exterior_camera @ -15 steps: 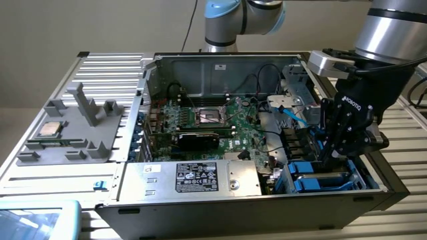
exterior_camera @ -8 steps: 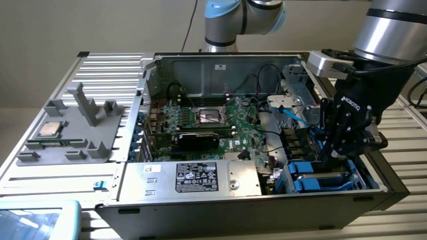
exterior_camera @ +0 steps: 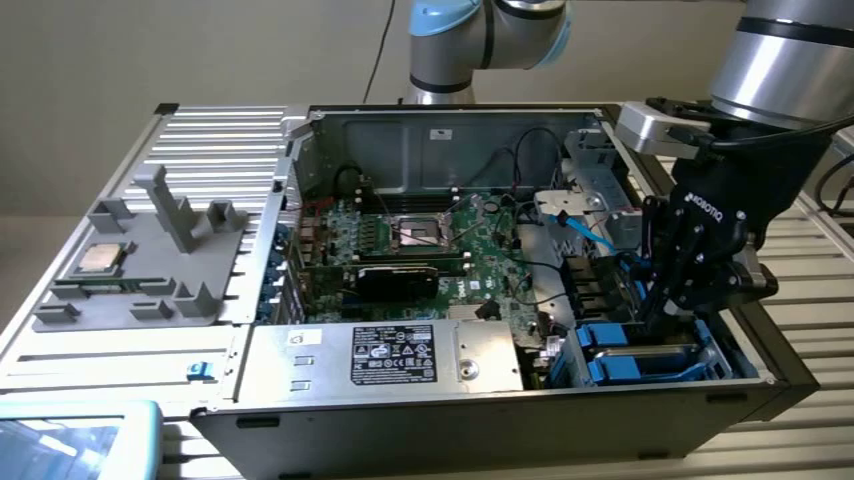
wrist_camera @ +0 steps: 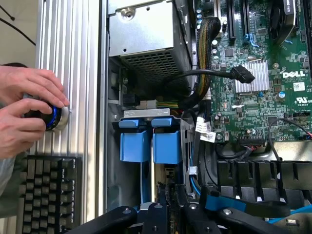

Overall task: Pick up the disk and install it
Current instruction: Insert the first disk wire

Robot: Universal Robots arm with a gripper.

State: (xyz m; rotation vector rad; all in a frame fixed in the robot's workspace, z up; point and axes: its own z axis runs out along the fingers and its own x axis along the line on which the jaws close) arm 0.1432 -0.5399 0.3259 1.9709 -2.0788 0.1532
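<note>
While the arm hangs over the open case (exterior_camera: 467, 420) on the table (exterior_camera: 801, 430), the pincer (exterior_camera: 667, 305) is down inside the drive bay, at the near corner on the exterior view's right. Just under it stands what I judge to be the disk (exterior_camera: 638, 362), blue-railed with a silver face. So it's in the bay, not out on the table.

From the wrist, the pincer (wrist_camera: 168, 214) looks down on two blue tabs (wrist_camera: 134, 144) side by side in the bay's mouth. Clamped or slack? I cannot tell.

So, the score: the pick-up looks done, the disk is at its slot, and the install is in hand. Whether it's fully home, I can't say from here.

A black plug (wrist_camera: 242, 75) hangs loose over the board (wrist_camera: 263, 97), joined to nothing. Off on the exterior view's left, a grey fixture (exterior_camera: 147, 250) with a chip (exterior_camera: 100, 258) sits untouched. Outside the case wall, a person's hands (wrist_camera: 29, 107) hold a knob (wrist_camera: 54, 118), with a keyboard (wrist_camera: 46, 190) just beside.
</note>
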